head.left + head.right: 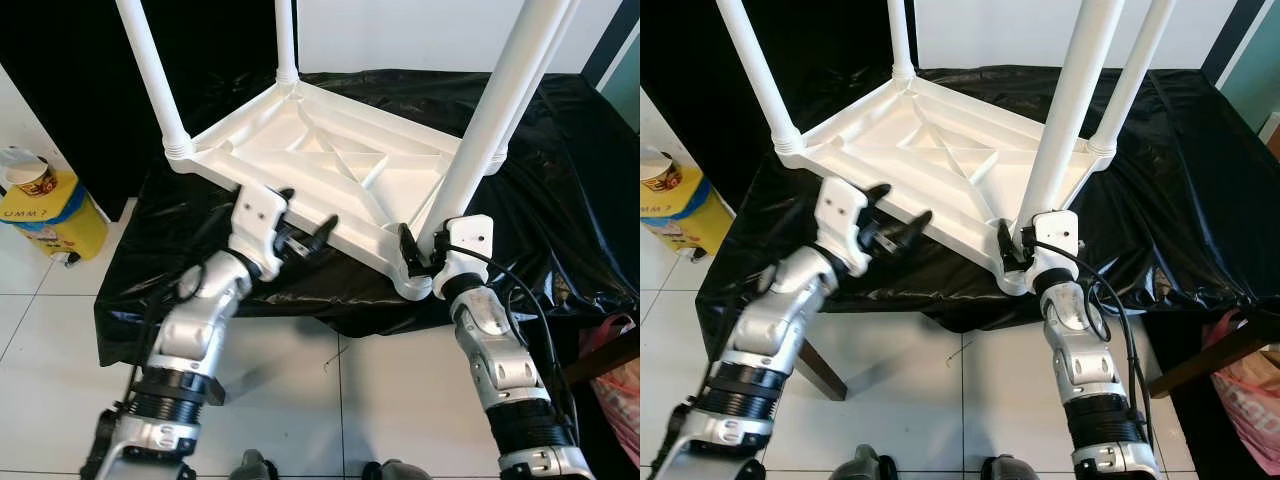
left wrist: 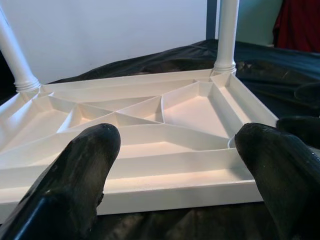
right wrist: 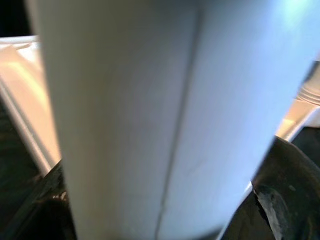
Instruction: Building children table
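A white plastic children's table [image 1: 330, 160] lies upside down on a black-covered surface, its ribbed underside facing up. Four white legs stand up from its corners. My right gripper [image 1: 424, 250] is shut on the base of the near right leg [image 1: 490, 120], a black finger on either side. In the right wrist view that leg [image 3: 150, 120] is very close between the dark fingers. My left gripper [image 1: 305, 215] is open at the tabletop's near edge, touching nothing. The left wrist view looks between its fingertips [image 2: 95, 150] across the ribbed underside [image 2: 150, 115].
A black plastic sheet [image 1: 560, 180] covers the low support table and hangs over its front edge. A yellow bin [image 1: 50, 215] with a cup on top stands on the floor at the left. A pink bag [image 1: 615, 370] and a wooden furniture leg [image 1: 1210, 355] are at the right.
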